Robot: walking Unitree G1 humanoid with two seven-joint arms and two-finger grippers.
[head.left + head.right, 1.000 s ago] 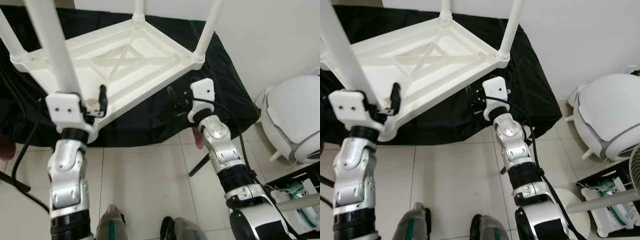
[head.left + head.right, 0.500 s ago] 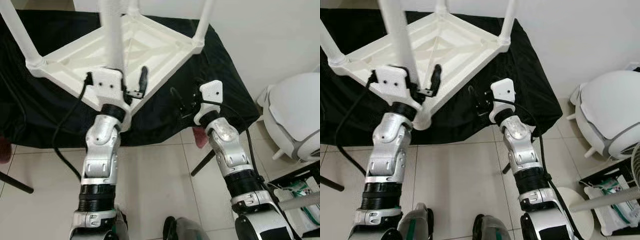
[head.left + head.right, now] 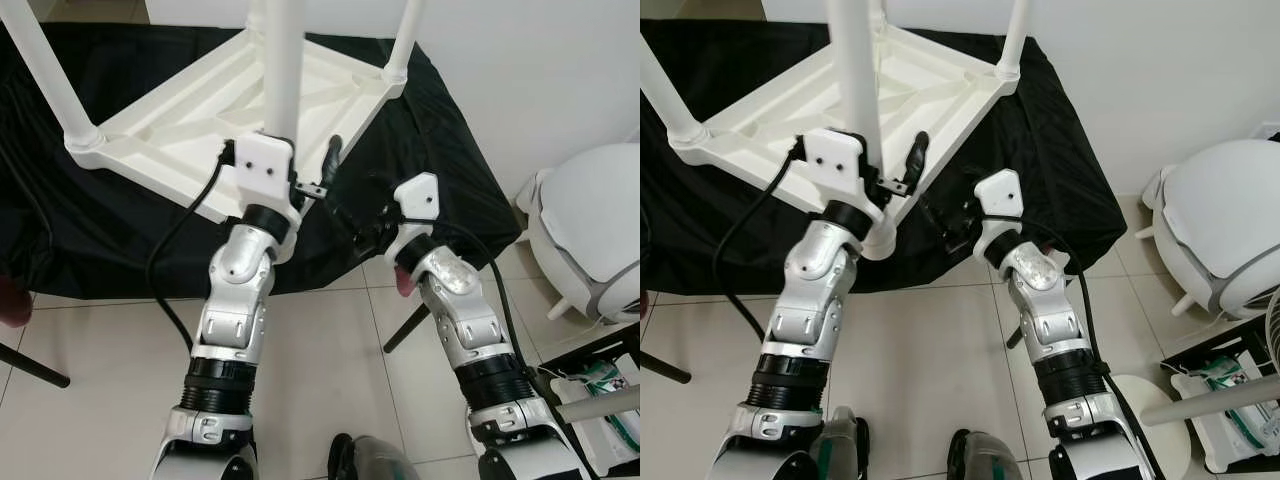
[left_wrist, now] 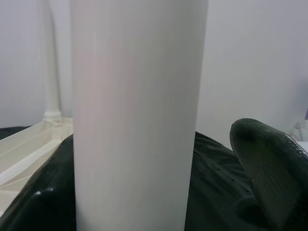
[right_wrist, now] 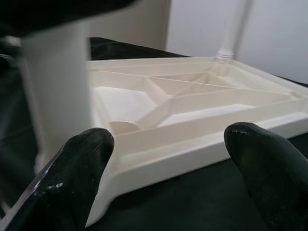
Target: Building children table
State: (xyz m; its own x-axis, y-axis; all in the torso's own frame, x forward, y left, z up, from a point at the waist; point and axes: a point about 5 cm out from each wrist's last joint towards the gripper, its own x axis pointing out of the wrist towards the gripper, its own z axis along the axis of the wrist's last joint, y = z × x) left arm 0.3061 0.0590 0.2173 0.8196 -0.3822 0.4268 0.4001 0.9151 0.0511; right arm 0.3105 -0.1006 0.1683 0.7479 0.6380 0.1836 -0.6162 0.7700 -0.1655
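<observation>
Left gripper (image 3: 300, 185), at the centre of the left eye view, has its fingers around the near leg (image 3: 283, 65) of the upturned table (image 3: 180, 125); whether they actually press on it I cannot tell, since one finger (image 4: 269, 163) stands a little off the leg in the left wrist view. Right gripper (image 3: 365, 225), just right of centre, is spread wide and holds nothing, aimed at the table's near corner.

Upside down, the table lies on a black cloth (image 3: 440, 150) across the upper half of the frame, with three other legs rising out of the top edge. It looks like moulded plastic: probably light, stiff in the ribbed top, smooth and somewhat slippery on the round legs (a long leg will also lever hard on its socket if pushed sideways). I would hold the leg low, close to the corner, and steady the top by its thick rim (image 5: 192, 149).

Head views give the whole layout, both arms and a white appliance (image 3: 590, 240) at the right edge. Left wrist view gives what they cannot: how close finger and leg really are. Right wrist view shows the rim, the ribs and the corner socket between its two fingers (image 5: 82, 168).
</observation>
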